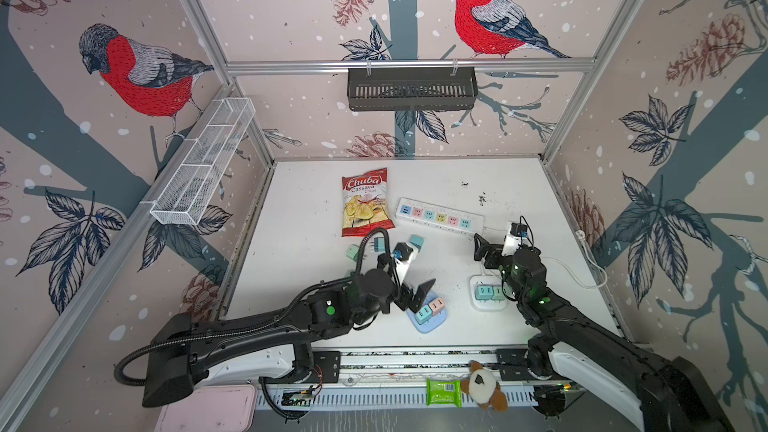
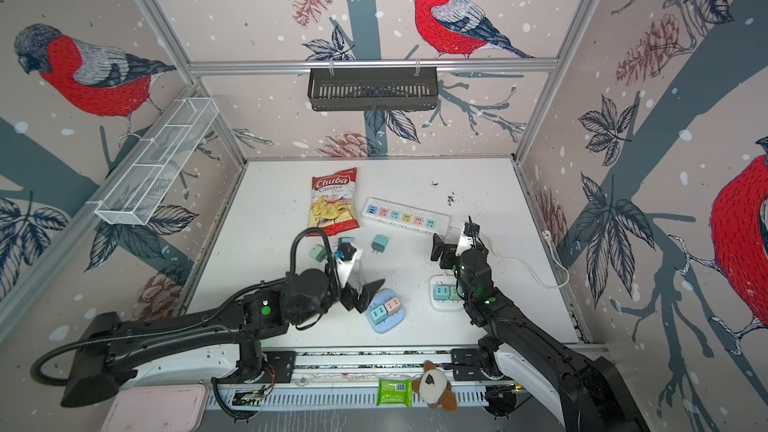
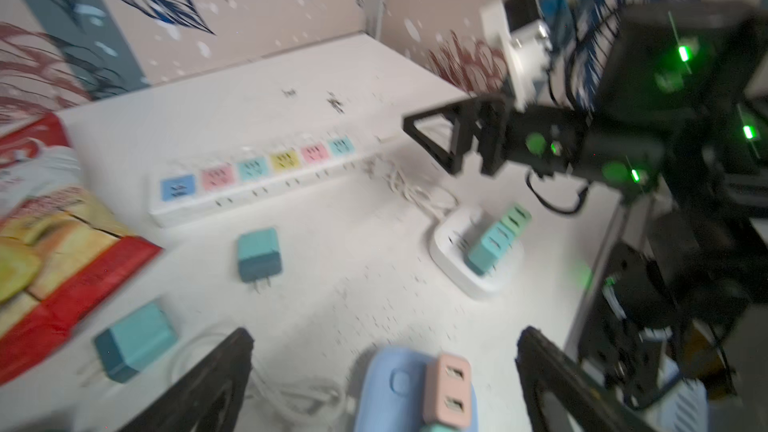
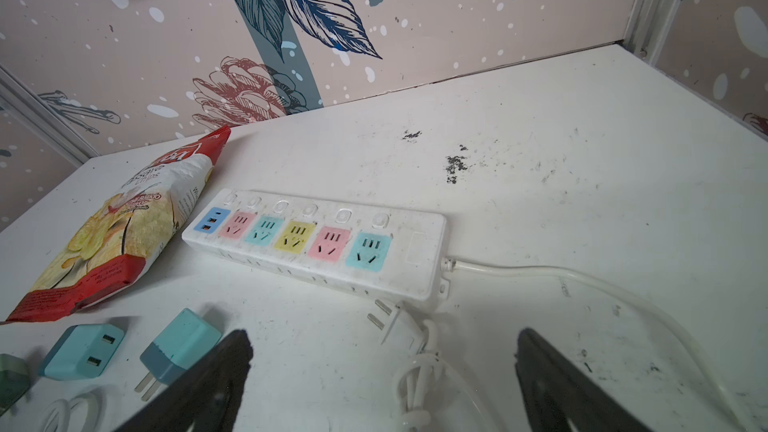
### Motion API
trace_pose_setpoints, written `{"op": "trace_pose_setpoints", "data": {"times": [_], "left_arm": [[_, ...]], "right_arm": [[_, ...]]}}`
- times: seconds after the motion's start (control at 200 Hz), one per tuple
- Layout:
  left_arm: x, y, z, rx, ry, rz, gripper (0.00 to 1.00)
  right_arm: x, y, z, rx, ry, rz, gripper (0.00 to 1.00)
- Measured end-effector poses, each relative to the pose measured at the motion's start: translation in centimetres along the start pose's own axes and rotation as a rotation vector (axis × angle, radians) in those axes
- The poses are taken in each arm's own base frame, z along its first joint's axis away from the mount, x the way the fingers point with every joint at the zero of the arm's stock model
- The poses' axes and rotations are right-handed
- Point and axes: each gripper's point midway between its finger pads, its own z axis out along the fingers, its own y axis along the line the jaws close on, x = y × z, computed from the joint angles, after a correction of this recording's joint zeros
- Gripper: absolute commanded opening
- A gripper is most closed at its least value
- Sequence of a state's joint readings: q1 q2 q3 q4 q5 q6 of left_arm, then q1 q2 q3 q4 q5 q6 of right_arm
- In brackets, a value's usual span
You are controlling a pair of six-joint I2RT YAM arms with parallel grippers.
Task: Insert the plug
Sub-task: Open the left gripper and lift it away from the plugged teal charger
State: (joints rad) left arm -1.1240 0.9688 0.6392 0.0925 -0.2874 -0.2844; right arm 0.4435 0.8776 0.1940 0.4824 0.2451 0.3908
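Observation:
A small blue power strip (image 1: 433,322) lies at the front middle of the table. A pink plug (image 1: 436,305) and a teal plug (image 1: 423,315) stand plugged into it side by side. My left gripper (image 1: 415,297) hovers just over that strip, open and holding nothing. In the left wrist view the pink plug (image 3: 449,388) sits between the spread fingers without touching them. My right gripper (image 1: 482,249) is open and empty near the long white power strip (image 1: 440,216). In the right wrist view a white corded plug (image 4: 395,322) lies on the table below the right gripper (image 4: 382,340).
Loose teal plugs (image 1: 417,241) (image 1: 353,252) lie on the table behind the left arm. A small white strip (image 1: 478,305) with teal and green plugs sits under the right arm. A chips bag (image 1: 365,201) lies left of the long strip. White cord (image 1: 582,272) loops to the right.

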Motion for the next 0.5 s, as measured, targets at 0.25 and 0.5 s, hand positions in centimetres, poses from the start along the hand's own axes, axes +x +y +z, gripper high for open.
{"op": "trace_pose_setpoints", "data": {"times": [0.25,0.5], "left_arm": [[-8.1,10.4,4.2,-0.251,-0.098,-0.215,0.98],[-11.6,13.1,11.8,-0.344,-0.088,-0.230,0.98]], "right_arm": [[-2.7,-1.2,1.9,0.098,-0.025,0.113,1.00],[-4.3,-1.3,9.0,0.180,0.068,0.158,1.00]]}}
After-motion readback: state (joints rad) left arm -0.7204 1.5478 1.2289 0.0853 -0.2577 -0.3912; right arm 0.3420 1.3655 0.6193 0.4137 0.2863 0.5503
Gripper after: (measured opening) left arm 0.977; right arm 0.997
